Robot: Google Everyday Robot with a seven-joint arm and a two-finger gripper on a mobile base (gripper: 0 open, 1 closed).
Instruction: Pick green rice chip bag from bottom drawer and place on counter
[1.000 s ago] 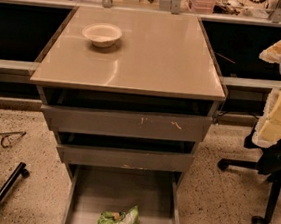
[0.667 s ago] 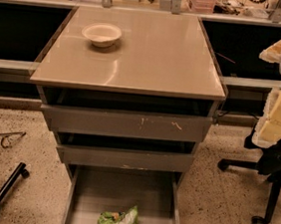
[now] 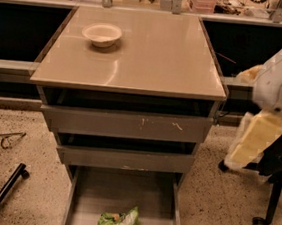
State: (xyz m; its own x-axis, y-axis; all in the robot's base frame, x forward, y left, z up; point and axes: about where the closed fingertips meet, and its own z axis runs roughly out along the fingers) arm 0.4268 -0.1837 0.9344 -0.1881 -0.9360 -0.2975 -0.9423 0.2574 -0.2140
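Camera view: my pincer hangs right of the bench, lower than a second ago, its spread impossible to tell. The green rice chip bag lies in the open bottom drawer below the bench; pickup not begun, I judge.

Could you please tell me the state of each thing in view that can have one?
bottom drawer: pulled wide open.
green rice chip bag: lying crumpled on its floor, ungrasped.
top drawer: slightly out.
middle drawer: slightly out.
white bowl: upright on the counter.
gripper: off to the right, away from the bag.
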